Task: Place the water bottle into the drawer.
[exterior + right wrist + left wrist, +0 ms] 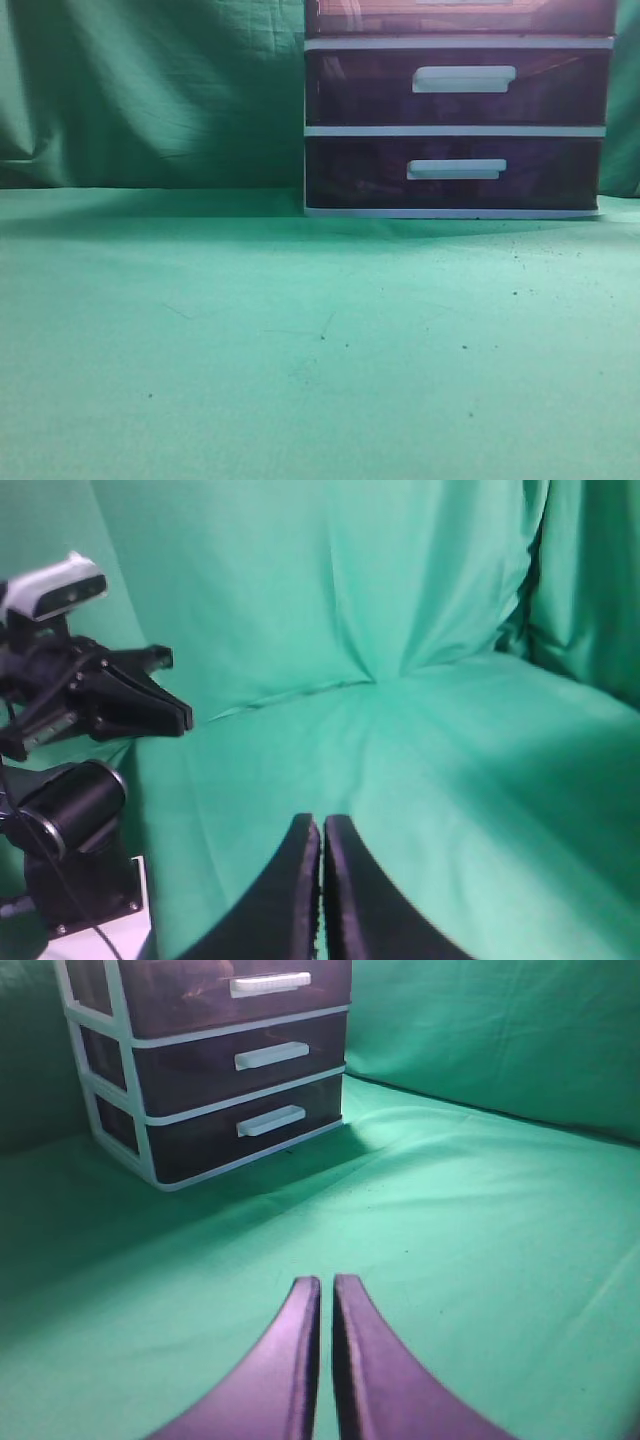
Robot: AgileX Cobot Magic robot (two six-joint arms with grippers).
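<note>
A dark drawer unit with white frame and white handles [455, 125] stands at the back right of the green cloth table; all its drawers are shut. It also shows in the left wrist view [215, 1060] at the upper left, well ahead of my left gripper [327, 1282], which is shut and empty above the cloth. My right gripper [322, 822] is shut and empty and points at the green backdrop. The water bottle is out of view in every frame. Neither gripper shows in the exterior view.
The other arm with its wrist camera [80, 695] is at the left of the right wrist view. Green cloth [300, 330] covers the table and hangs as a backdrop behind the drawer unit.
</note>
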